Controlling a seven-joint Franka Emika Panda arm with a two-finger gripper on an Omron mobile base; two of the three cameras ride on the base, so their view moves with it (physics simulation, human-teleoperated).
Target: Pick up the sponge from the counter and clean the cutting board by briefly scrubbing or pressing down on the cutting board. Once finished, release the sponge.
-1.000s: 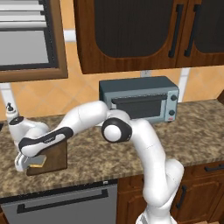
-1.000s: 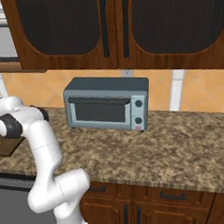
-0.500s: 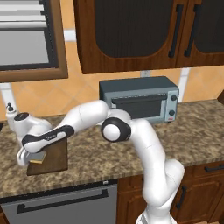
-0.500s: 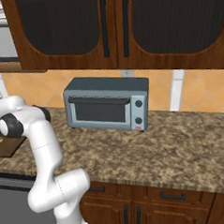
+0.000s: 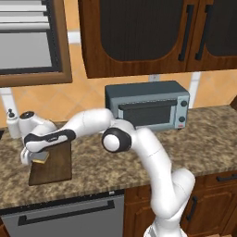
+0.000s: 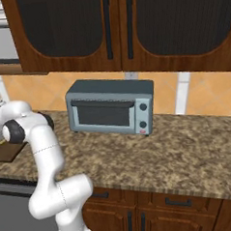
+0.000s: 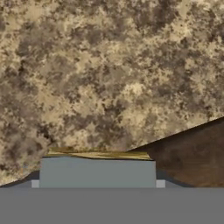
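Sponge held at the board's edge, risk of scrubbing stone instead of wood

The claw (image 5: 35, 158) is closed on the sponge (image 5: 40, 158), at the cutting board (image 5: 53, 164) corner nearest the surface's (image 5: 102, 169) left end; pressing here may land half off the board; a sideways scrub could push the loose board along the surface.

One sponge (image 5: 40, 158) lies on one cutting board (image 5: 54, 163), at the board's 10 o'clock corner. One counter (image 5: 139, 157) carries both. One toaster oven (image 5: 148, 105) stands at about 2 o'clock from the board, and one small white bottle (image 5: 12, 125) at its 11 o'clock. One dishwasher front (image 5: 69, 217) sits below the counter edge.
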